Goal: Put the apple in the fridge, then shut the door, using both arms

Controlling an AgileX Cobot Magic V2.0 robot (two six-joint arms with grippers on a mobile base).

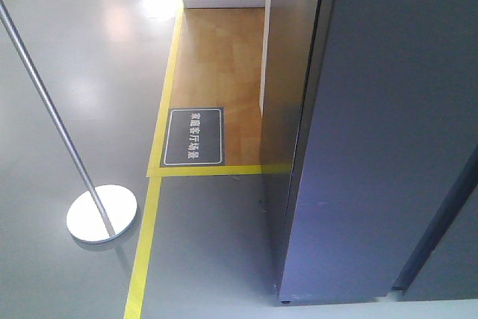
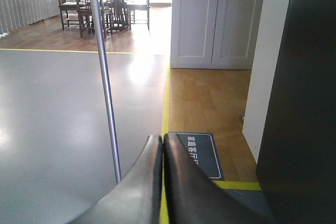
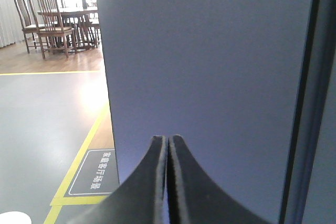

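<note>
Bright window glare on glossy floor

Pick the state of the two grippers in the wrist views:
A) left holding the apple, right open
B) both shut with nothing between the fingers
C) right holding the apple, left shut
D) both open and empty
B: the left gripper and the right gripper each show their fingers pressed together, and no apple appears in any view.
</note>
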